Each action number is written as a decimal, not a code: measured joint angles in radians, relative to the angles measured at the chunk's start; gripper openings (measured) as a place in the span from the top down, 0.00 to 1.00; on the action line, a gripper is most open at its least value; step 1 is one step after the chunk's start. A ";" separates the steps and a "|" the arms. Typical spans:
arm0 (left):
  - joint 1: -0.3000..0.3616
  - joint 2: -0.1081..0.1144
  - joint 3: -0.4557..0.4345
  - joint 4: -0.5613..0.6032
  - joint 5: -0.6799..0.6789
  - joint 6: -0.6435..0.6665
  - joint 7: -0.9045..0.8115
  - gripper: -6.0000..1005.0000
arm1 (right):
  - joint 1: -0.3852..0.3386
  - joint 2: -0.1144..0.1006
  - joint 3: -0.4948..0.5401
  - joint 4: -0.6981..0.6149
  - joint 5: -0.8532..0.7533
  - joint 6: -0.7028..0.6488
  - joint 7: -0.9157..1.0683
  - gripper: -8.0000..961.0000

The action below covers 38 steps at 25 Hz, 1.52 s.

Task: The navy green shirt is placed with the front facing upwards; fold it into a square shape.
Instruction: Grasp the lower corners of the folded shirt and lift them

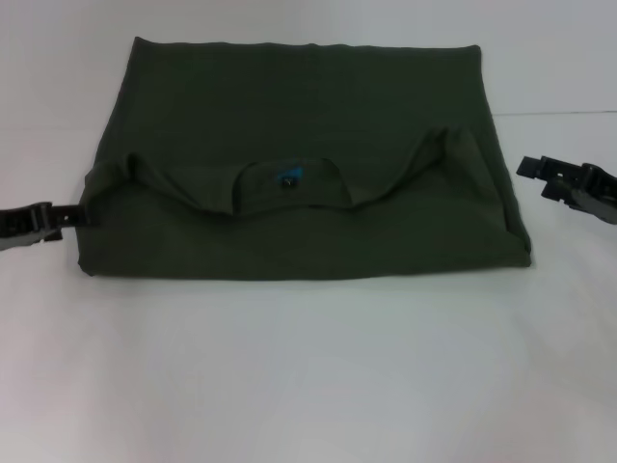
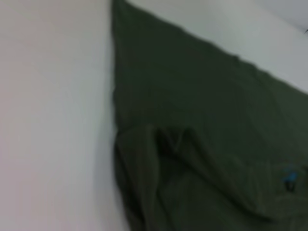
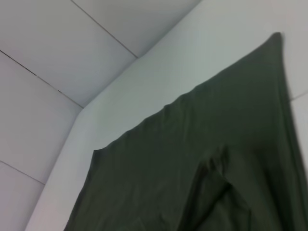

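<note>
One plain white tabletop carried everything, and it spread bare and wide in front of the cloth, with narrower strips open to either side and behind. In my right wrist view its far edge met pale wall panels at a corner.

One garment lay on it: the navy green shirt, a large dark olive cotton piece, folded into a broad four-sided shape in the middle of the tabletop. Its far edge ran straight across, its near edge ran straight too, and its two side edges slanted outward toward me. The upper portion had been turned over the rest, so the ribbed round collar sat near the centre, opening toward the far side, with one small blue-and-black neck label showing inside it. Two bunched folds rose beside the collar, one toward each side edge.

I had two pincers in view. My left pincer sat low at the shirt's left edge, its black tip touching or just meeting the cloth; its fingers were open. My right pincer hung just off the shirt's right edge, apart from the fabric, and its fingers were open too.
</note>
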 joint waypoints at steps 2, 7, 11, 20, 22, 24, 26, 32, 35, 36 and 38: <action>-0.012 0.007 -0.010 0.005 0.053 0.022 -0.025 0.24 | -0.009 -0.001 -0.001 0.000 0.000 -0.001 0.000 0.18; -0.019 0.011 -0.011 0.001 0.096 0.015 -0.039 0.25 | -0.022 -0.006 -0.022 0.000 0.000 -0.001 0.007 0.18; -0.022 0.005 -0.005 -0.019 0.093 -0.027 -0.038 0.25 | -0.024 -0.009 -0.037 0.000 0.000 -0.002 0.015 0.18; -0.045 0.005 -0.003 -0.102 0.094 -0.083 -0.022 0.26 | -0.026 -0.010 -0.038 0.000 0.000 0.000 0.015 0.18; -0.051 0.004 -0.002 -0.116 0.094 -0.096 -0.015 0.26 | -0.026 -0.010 -0.038 0.000 0.000 0.000 0.015 0.18; -0.056 0.002 -0.001 -0.123 0.095 -0.109 -0.012 0.26 | -0.025 -0.010 -0.040 0.000 0.000 0.000 0.015 0.18; -0.058 -0.001 0.000 -0.128 0.096 -0.121 -0.011 0.26 | -0.024 -0.010 -0.041 0.001 0.000 0.001 0.015 0.18; -0.063 -0.004 0.011 -0.135 0.100 -0.130 -0.010 0.27 | -0.022 -0.010 -0.041 0.000 0.000 0.002 0.015 0.18; -0.069 -0.005 0.011 -0.143 0.102 -0.126 -0.011 0.27 | -0.021 -0.010 -0.041 0.000 0.000 0.003 0.015 0.18; -0.070 -0.005 0.011 -0.144 0.103 -0.124 -0.011 0.27 | -0.020 -0.010 -0.041 0.000 0.000 0.003 0.015 0.18; -0.071 -0.005 0.018 -0.146 0.104 -0.123 -0.013 0.27 | -0.020 -0.010 -0.041 0.001 0.000 0.004 0.014 0.18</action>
